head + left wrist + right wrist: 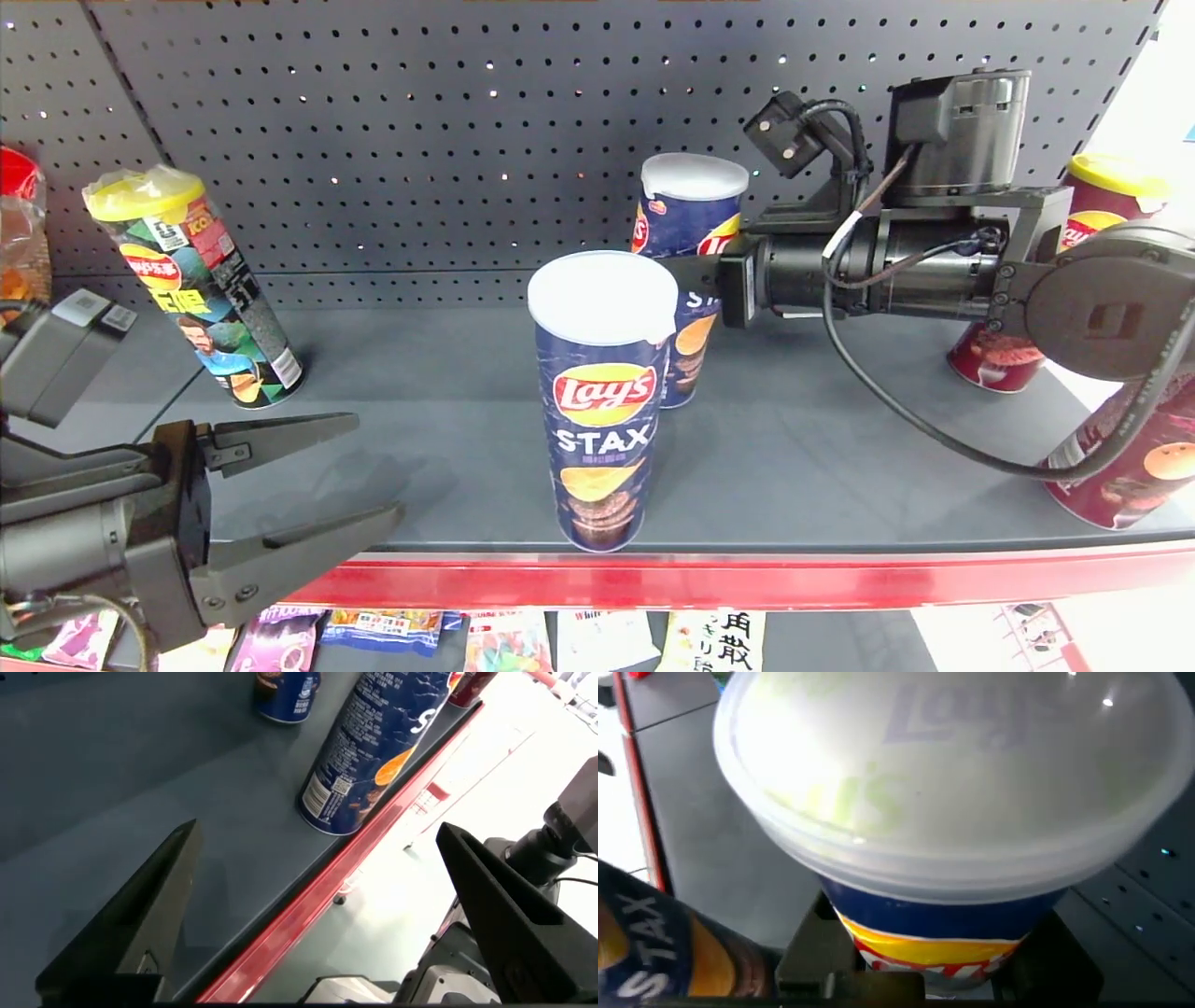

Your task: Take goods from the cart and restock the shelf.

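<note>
Rear blue can (pixel 693 201) is still being moved into place on the shelf (pixel 803 467), just behind the front blue can (pixel 602 401) at the lip, and the right gripper (pixel 700 273) has its fingers clamped on it under the lid: not placed yet, I'd say, and not released! Left gripper (pixel 378 469) hangs at the shelf's near edge, fingers wide apart and empty. The count: two blue cans, two red cans (pixel 1134 476) on the right, one yellow-lidded can (pixel 191 289) on the left; how much restocking remains, I can't judge.

Navy rear can (pixel 681 224), white lid (pixel 695 175); red shelf lip (pixel 747 574).
</note>
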### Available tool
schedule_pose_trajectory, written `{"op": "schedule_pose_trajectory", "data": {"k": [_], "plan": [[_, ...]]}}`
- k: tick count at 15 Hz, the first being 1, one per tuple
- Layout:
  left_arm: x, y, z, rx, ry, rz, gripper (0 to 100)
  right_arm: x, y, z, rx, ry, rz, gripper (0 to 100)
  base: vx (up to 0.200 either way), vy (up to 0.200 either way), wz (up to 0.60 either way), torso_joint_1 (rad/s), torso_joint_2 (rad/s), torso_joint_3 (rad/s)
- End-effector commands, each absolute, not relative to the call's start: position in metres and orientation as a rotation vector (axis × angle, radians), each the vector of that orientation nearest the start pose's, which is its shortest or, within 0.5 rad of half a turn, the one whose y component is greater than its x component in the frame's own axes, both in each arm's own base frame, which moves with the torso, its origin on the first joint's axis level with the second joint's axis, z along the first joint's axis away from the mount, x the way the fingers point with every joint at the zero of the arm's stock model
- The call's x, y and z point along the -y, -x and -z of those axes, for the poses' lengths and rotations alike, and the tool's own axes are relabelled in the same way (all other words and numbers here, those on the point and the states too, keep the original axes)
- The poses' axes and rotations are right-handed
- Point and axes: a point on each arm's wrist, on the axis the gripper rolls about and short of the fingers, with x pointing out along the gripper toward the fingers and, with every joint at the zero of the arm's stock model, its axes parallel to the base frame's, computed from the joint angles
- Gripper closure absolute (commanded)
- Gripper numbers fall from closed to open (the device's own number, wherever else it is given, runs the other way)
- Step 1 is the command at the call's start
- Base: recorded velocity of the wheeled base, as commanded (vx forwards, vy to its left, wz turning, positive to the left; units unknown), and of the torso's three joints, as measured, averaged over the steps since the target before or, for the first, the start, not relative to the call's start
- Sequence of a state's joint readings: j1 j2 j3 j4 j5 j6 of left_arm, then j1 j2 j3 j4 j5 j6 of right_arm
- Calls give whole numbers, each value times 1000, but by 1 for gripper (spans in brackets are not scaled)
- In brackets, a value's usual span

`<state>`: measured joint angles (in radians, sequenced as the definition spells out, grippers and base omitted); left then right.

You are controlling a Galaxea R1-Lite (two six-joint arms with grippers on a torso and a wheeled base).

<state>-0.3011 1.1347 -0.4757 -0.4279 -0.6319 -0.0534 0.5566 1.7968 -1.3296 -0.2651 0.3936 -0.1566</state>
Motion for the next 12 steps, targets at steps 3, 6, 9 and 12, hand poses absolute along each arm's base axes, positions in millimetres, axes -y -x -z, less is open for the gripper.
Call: {"op": "schedule_pose_trajectory", "data": {"k": [3, 6, 9, 12], "plan": [[58, -143, -201, -265, 90, 922, 0, -201, -299, -257, -142, 166, -975, 100, 0, 0, 0, 0, 0, 0], [58, -143, -201, -265, 90, 923, 0, -209, -303, -258, -132, 166, -986, 100, 0, 0, 0, 0, 0, 0], [58, -143, -202, -265, 90, 923, 0, -213, -306, -256, -135, 167, -989, 100, 0, 0, 0, 0, 0, 0], [58, -143, -202, -265, 90, 926, 0, -212, -304, -254, -145, 166, -986, 100, 0, 0, 0, 0, 0, 0]]}}
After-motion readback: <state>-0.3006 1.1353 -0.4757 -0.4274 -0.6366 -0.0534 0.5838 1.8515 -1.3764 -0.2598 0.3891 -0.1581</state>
